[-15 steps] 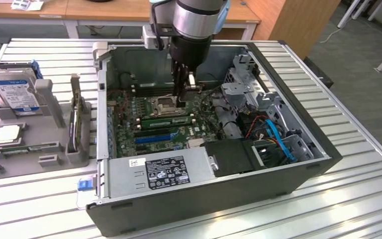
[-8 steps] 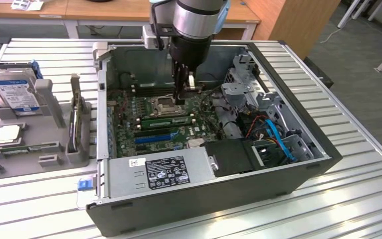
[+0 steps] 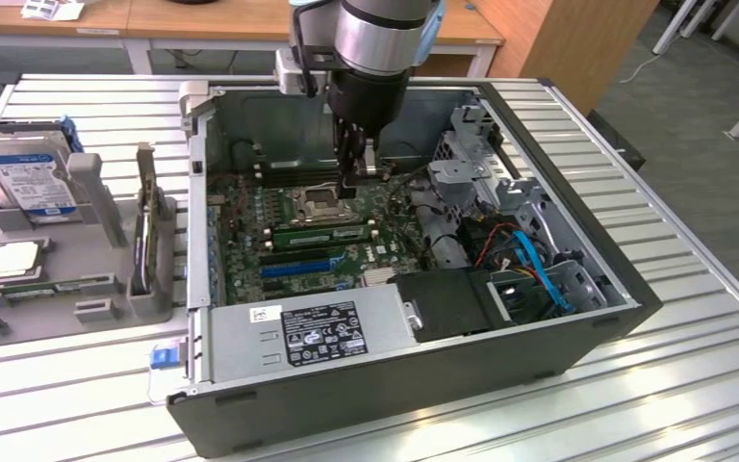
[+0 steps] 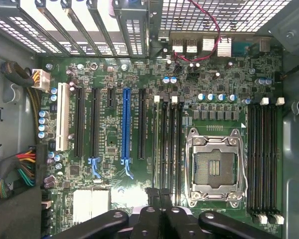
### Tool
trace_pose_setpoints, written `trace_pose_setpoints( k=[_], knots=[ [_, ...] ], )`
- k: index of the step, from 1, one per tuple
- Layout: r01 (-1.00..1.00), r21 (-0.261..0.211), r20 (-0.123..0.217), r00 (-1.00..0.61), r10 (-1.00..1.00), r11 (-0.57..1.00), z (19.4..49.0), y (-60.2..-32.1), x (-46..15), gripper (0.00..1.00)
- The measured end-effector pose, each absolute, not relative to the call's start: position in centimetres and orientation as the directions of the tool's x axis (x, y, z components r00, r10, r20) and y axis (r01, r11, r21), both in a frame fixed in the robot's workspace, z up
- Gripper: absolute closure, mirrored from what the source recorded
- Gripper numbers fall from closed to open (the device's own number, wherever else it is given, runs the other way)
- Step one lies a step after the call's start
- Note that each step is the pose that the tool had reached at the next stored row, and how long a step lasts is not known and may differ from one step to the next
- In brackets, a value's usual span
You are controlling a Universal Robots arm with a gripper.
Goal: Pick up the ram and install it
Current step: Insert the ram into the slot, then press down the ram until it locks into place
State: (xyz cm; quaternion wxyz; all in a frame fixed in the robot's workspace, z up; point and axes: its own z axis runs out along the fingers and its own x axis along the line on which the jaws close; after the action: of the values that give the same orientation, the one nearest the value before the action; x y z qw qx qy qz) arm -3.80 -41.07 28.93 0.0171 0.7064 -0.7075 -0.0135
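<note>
A long green stick that looks like the ram (image 3: 324, 232) sits edge-up in the black memory slots beside the empty CPU socket (image 3: 318, 200) of the motherboard inside the open case. My gripper (image 3: 367, 173) hangs above the board, over the socket area, with its fingers pressed together and nothing between them. In the wrist view the shut gripper (image 4: 159, 193) lines up with the bank of black memory slots (image 4: 167, 144) between the blue card slot (image 4: 127, 124) and the CPU socket (image 4: 214, 167). From above I cannot pick out the stick itself in those slots.
A grey holder on the exterior view's left carries a blue-labelled hard drive (image 3: 30, 178) and a square silver CPU chip (image 3: 16, 260). Inside the case are the power supply (image 3: 312, 332), a metal drive cage (image 3: 472, 159) and blue cables (image 3: 543, 274). The case walls (image 3: 196, 192) ring the board.
</note>
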Motion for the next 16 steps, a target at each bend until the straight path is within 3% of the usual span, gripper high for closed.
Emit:
trace_pose_setpoints(
  k=[16],
  knots=[
    [-0.999,0.043,0.004,-0.001,-1.0,0.002,28.9,-41.1,-2.5,0.89]
  ],
)
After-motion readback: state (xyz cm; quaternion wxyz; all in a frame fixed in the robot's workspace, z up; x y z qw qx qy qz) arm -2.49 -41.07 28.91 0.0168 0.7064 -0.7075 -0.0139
